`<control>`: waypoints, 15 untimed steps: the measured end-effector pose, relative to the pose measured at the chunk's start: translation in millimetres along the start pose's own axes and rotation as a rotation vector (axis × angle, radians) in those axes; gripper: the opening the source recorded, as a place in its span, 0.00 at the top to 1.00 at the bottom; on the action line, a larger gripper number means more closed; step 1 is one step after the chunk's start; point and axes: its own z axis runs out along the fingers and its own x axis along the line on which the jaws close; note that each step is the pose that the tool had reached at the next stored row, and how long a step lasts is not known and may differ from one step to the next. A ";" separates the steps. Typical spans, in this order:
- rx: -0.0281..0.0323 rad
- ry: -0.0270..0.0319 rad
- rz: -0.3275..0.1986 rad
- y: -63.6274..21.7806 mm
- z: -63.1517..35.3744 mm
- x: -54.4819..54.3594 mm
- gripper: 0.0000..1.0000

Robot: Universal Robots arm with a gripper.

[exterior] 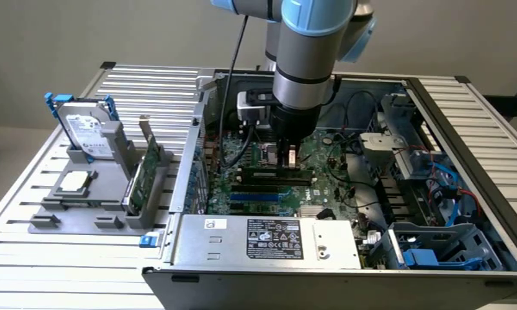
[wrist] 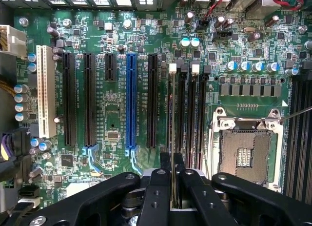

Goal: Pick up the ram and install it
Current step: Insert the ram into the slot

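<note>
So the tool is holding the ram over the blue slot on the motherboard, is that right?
Not the blue slot. In the wrist view the tool holds the ram edge-on over the black memory slots beside the processor socket.

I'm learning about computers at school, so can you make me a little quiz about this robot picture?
1. True or false: the tool grips the ram above the motherboard.
2. The long slot with black slots on both sides is: A red, B blue, C yellow.
3. Fill in: the hard drive stands on the exterior view's ____ side.
Key: 1 true; 2 B; 3 left.
</note>
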 end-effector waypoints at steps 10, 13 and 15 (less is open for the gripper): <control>0.0003 -0.0027 0.000 -0.4 2.6 0.2 0.86; 0.0004 -0.0029 0.000 -0.4 3.4 0.2 0.86; 0.0004 -0.0032 0.000 -0.5 3.8 0.2 0.86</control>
